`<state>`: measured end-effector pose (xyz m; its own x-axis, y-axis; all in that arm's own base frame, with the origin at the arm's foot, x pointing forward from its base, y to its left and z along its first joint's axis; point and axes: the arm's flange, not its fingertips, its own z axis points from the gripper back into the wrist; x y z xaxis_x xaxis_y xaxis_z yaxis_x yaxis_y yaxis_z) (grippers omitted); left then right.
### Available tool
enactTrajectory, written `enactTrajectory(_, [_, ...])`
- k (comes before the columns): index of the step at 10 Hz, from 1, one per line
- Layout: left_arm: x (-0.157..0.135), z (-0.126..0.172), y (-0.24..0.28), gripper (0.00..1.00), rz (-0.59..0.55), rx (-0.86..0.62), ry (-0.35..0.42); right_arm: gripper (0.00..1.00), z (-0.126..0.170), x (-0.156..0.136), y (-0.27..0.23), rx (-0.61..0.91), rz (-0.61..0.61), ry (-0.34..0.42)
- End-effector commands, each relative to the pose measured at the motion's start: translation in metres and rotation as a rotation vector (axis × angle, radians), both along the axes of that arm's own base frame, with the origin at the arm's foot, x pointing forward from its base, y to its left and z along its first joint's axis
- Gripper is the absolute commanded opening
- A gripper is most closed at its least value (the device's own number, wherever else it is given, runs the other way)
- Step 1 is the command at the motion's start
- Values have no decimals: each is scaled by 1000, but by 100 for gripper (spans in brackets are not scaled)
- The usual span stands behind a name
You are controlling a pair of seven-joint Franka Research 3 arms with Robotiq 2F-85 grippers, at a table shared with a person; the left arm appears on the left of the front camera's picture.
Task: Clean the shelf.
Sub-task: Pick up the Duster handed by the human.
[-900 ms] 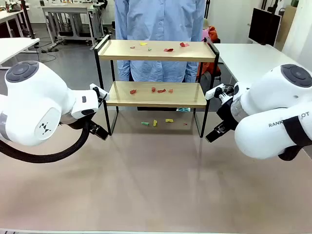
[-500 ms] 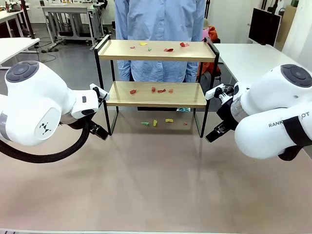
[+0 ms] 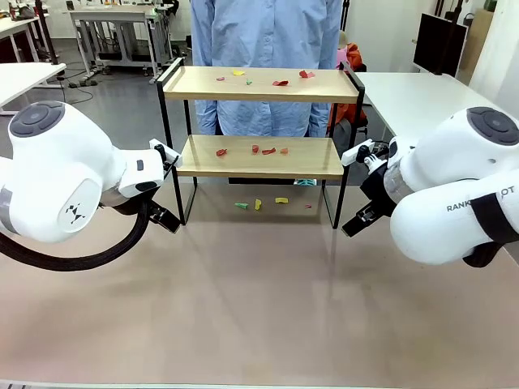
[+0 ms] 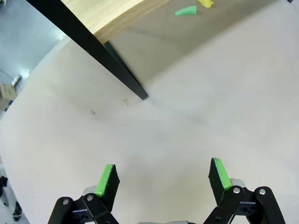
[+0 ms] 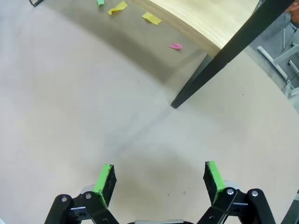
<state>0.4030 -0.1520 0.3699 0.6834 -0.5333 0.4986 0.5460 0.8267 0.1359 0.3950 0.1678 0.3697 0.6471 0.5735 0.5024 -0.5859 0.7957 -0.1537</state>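
The shelf [image 3: 259, 158] stands at the table's far middle, two light wooden boards in a black frame. Red, yellow and green paper scraps [image 3: 280, 83] litter its top board, red scraps [image 3: 264, 150] lie on the lower board, and more scraps [image 3: 280, 199] rest on the table beneath it. My left gripper [image 4: 162, 175] hangs open over bare table by the shelf's front left leg [image 4: 124, 79]. My right gripper [image 5: 159, 176] is open too, above the table near the front right leg [image 5: 196, 86]. Nothing is held.
A person in a light blue shirt [image 3: 263, 49] stands right behind the shelf. The beige tabletop [image 3: 259, 308] in front of the shelf is open. White tables [image 3: 413, 93] stand to the far left and right.
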Motion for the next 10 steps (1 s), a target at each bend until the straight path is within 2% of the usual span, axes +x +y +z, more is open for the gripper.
enactTrajectory(1, [0, 0, 0, 100, 0, 0, 0, 100, 0, 0, 0, 1, 0, 0])
enactTrajectory(2, [0, 0, 0, 100, 0, 0, 0, 100, 0, 0, 0, 0, 0, 0])
enactTrajectory(3, [14, 18, 7, 100, -38, -18, 12, 100, 26, 7, -6, 32, -21, -25])
enactTrajectory(5, [58, 71, 35, 100, -143, -113, 135, 100, 86, 24, -30, 101, 8, -28])
enactTrajectory(6, [73, 86, 50, 100, -144, -131, 146, 100, 100, 25, -43, 131, 30, -43])
enactTrajectory(7, [87, 103, 66, 100, -219, -186, 195, 100, 113, 28, -62, 168, 114, -46])
enactTrajectory(8, [107, 114, 96, 100, -419, -261, 267, 100, 125, 33, -88, 210, 230, -57])
enactTrajectory(9, [126, 115, 122, 100, -567, -350, 290, 100, 131, 39, -116, 225, 367, -75])
enactTrajectory(10, [138, 111, 147, 100, -675, -397, 249, 100, 132, 47, -142, 255, 455, -104])
